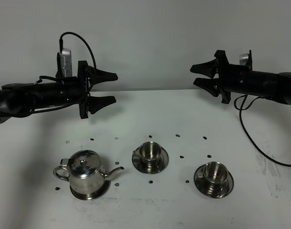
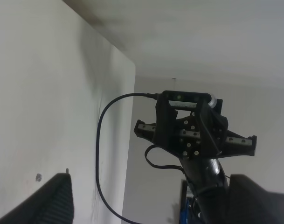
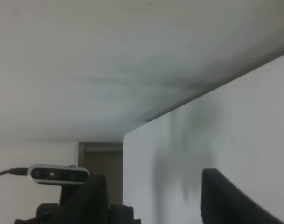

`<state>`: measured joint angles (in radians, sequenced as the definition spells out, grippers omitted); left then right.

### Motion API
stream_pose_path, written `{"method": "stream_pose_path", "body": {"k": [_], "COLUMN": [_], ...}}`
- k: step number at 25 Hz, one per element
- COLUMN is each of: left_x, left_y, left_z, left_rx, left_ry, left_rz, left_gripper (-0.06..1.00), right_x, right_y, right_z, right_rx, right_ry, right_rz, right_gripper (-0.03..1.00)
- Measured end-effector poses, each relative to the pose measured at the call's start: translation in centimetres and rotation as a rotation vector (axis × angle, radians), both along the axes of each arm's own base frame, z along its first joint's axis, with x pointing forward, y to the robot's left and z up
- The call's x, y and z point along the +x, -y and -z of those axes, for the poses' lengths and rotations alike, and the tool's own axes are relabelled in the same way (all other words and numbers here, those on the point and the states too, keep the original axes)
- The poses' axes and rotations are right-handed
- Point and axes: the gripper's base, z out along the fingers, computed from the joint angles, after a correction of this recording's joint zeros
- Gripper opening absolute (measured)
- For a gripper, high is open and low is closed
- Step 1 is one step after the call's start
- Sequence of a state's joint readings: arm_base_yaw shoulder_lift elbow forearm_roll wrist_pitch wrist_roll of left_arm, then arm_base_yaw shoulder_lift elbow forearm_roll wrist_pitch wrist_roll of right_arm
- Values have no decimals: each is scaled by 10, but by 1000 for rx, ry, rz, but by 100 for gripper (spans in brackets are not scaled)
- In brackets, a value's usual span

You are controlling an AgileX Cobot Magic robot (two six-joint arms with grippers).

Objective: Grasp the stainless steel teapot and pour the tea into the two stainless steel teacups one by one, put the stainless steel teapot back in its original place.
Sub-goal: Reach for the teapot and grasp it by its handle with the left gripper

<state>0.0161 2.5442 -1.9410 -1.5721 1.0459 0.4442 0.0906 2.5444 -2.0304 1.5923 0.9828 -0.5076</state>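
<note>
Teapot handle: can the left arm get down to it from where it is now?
Probably yes. The left gripper is open and empty, up behind the stainless steel teapot, with nothing between them. The loop handle points left, away from the nearer teacup, so its side looks free.

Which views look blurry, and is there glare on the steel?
Exterior high view: sharp, evenly lit, small highlights on the teapot and both teacups. Left wrist view: right claw crisp, nearby left claw fingers dark and soft. Right wrist view: hazy all over.
</note>
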Motion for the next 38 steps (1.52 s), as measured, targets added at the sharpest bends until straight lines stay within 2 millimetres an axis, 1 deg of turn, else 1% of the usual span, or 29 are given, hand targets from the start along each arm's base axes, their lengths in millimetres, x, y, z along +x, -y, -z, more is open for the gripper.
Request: {"method": "stream_pose_path", "body": {"k": [5, 14, 18, 21, 24, 27, 30, 34, 37, 38], "left_x": [0, -1, -1, -1, -1, -4, -10, -18, -23, -25], "left_y": [0, 3, 3, 2, -2, -9, -17, -26, -25, -24], "left_z": [0, 0, -1, -8, -21, -43, -61, -79, -93, -99], "left_rx": [1, 2, 36, 99, 252, 450, 626, 816, 921, 946], "left_ry": [0, 9, 106, 191, 251, 314, 337, 351, 372, 383], "left_rz": [-1, 10, 34, 46, 53, 80, 105, 145, 173, 179], "left_gripper": [67, 67, 64, 60, 55, 51, 50, 50, 50, 50], "right_x": [0, 0, 0, 1, 2, 4, 4, 1, -9, -15], "right_y": [0, 0, -1, -3, -3, 1, 9, 23, 27, 26], "right_z": [0, 0, -5, -19, -33, -50, -61, -73, -93, -105], "right_rx": [-2, -18, -72, -133, -313, -546, -750, -912, -1031, -1082], "right_ry": [4, 35, 184, 331, 458, 513, 482, 382, 345, 352], "right_rz": [-1, -9, -67, -141, -264, -354, -385, -349, -342, -346], "right_gripper": [44, 40, 39, 39, 38, 35, 34, 33, 33, 33]}}
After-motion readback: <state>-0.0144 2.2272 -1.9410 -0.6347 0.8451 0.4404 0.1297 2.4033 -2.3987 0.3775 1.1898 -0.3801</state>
